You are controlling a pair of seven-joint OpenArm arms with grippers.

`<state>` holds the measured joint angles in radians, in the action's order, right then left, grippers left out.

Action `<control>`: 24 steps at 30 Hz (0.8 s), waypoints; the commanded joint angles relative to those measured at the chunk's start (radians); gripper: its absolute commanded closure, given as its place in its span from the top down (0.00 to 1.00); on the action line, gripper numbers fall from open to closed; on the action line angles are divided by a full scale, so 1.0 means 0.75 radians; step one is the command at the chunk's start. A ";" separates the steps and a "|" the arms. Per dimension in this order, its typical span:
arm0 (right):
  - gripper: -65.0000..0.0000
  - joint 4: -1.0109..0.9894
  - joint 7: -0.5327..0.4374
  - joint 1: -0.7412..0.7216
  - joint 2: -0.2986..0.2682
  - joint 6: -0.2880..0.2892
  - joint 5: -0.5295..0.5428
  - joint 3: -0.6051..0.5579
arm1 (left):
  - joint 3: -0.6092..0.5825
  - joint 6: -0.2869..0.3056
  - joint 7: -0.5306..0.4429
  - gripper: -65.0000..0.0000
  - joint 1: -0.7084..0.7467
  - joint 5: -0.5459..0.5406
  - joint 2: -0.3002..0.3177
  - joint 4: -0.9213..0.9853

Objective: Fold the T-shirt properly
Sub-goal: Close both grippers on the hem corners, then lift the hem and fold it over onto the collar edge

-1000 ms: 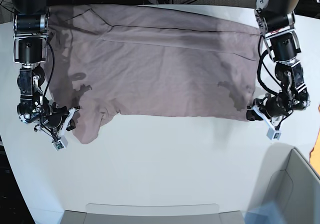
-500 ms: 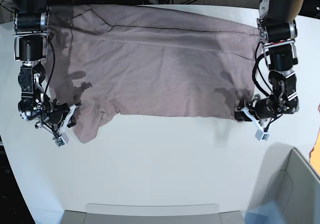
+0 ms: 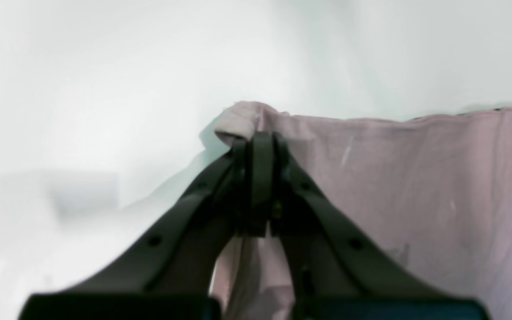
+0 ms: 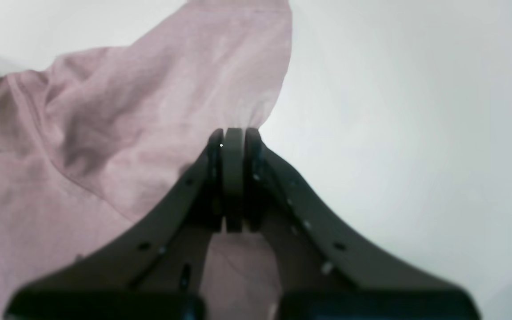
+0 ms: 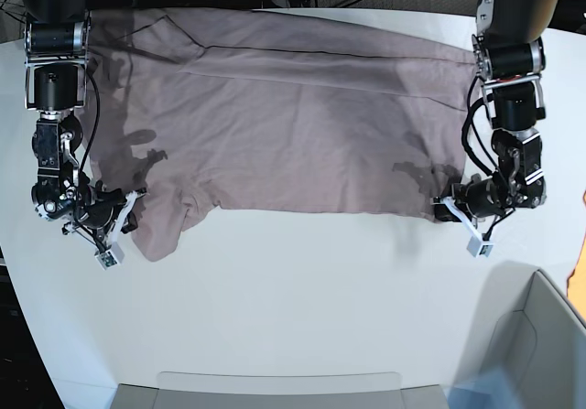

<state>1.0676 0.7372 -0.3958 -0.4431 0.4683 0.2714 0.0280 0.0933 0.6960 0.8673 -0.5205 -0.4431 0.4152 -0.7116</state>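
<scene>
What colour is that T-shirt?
The T-shirt is plain dusty pinkish-mauve with no print; the base view shows it best.

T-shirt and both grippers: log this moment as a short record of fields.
garment: T-shirt, spread wide across the white table, partly folded lengthwise
left gripper: shut on the T-shirt's near corner, fabric bunched at the tips
right gripper: shut on the T-shirt's sleeve edge
base view: the grippers sit at the near edge, one at each end
fabric state: mostly flat, wrinkled by the sleeve
other: grey bin at the table's near corner
</scene>
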 commanded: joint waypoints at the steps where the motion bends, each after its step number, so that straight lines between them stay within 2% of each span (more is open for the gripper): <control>1: 0.00 0.057 -0.031 -0.042 -0.024 -0.001 0.020 0.013 | 0.006 0.003 -0.012 0.00 -0.035 -0.008 0.018 -0.069; 5: 0.00 0.120 -0.031 -0.034 -0.028 -0.001 0.020 0.017 | 0.006 0.003 0.001 0.00 -0.035 -0.008 0.018 -0.183; 8: 0.00 0.161 -0.024 -0.020 -0.020 -0.001 0.020 0.090 | 0.006 0.003 0.009 0.00 -0.035 -0.008 0.018 -0.233; 10: 0.00 0.192 -0.020 -0.001 -0.018 -0.001 0.020 0.135 | 0.020 0.003 0.078 0.00 -0.035 -0.010 0.018 -0.296; 13: 0.00 0.231 -0.018 0.044 -0.024 -0.001 0.020 0.162 | 0.126 0.003 0.201 0.00 0.032 -0.010 0.016 -0.425; 16: 0.00 0.278 -0.018 0.099 -0.028 -0.001 0.020 0.164 | 0.196 0.003 0.258 0.00 0.110 -0.010 0.014 -0.542; 21: 0.00 0.380 -0.018 0.210 -0.046 -0.001 0.022 0.172 | 0.210 0.003 0.262 0.00 0.208 -0.010 0.014 -0.613; 24: 0.00 0.480 0.027 0.283 -0.026 -0.001 0.022 0.279 | 0.212 0.003 0.262 0.00 0.263 -0.010 0.016 -0.687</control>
<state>1.4059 0.7769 -0.1593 -0.4450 0.4709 0.2840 0.2218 0.2447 0.6968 1.0779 -0.3035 -0.4393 0.4049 -1.2018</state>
